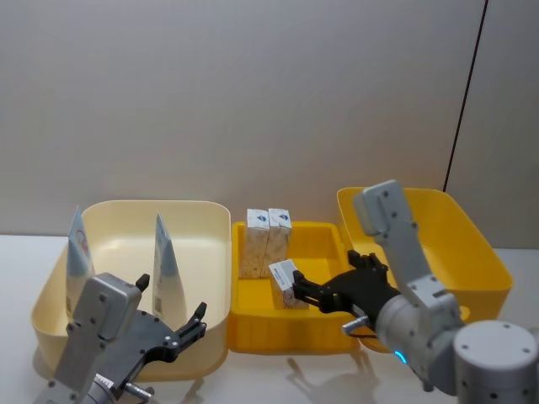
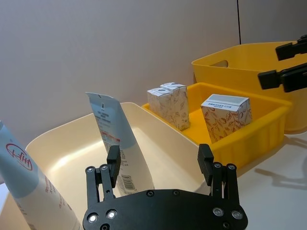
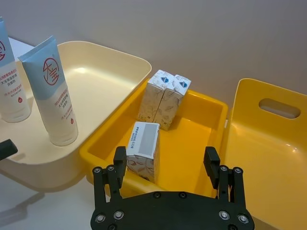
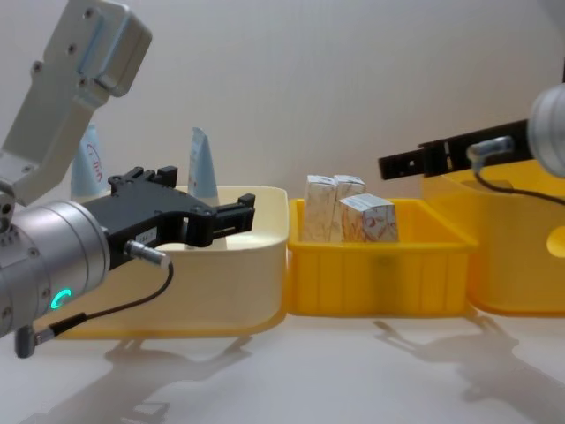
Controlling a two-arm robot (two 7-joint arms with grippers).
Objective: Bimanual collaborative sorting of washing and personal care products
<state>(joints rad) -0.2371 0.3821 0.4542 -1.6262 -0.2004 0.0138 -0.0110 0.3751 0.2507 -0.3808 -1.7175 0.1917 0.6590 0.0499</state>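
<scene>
Two tapered tubes (image 1: pixel 167 261), three patterned cartons (image 1: pixel 257 242), left gripper (image 2: pixel 159 153), right gripper (image 3: pixel 165 155), jaws released

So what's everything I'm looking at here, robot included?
White squeeze tubes with light-blue ends: 2, white and light blue, standing in the cream bin.
Small cream cartons with reddish leaf pattern: 3, cream, in the small yellow tray; two upright side by side at the back, one nearer the front.
Cream plastic bin: 1, cream, robot's left.
Small yellow plastic tray: 1, yellow, middle.
Large yellow plastic bin: 1, yellow, robot's right.
Table: 1, white, under the bins.
Wall: 1, grey, behind.
Left hand: 1, black, open, at the cream bin's front.
Right hand: 1, black, open, by the front carton.
</scene>
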